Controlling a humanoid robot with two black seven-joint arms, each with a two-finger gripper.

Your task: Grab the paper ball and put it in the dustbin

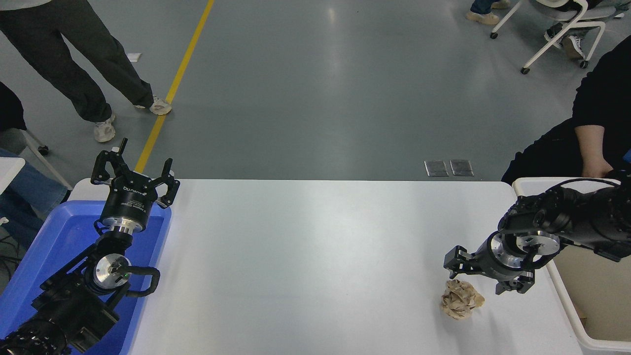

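Note:
The paper ball (461,300), a crumpled tan wad with brown creases, lies on the white table (305,266) near its right front. My right gripper (485,277) is open, its two fingers spread just above and behind the ball, close to it but not closed on it. The dustbin (567,305), an off-white tub with cream inner walls, stands at the table's right edge, just right of the ball; the right arm crosses over it. My left gripper (134,173) is open and empty, parked at the lower left over the blue tray.
A blue plastic tray (54,246) sits at the table's left edge under the left arm. A person in black (591,128) sits behind the dustbin at the right. Another person's legs (74,64) stand at the top left on the floor.

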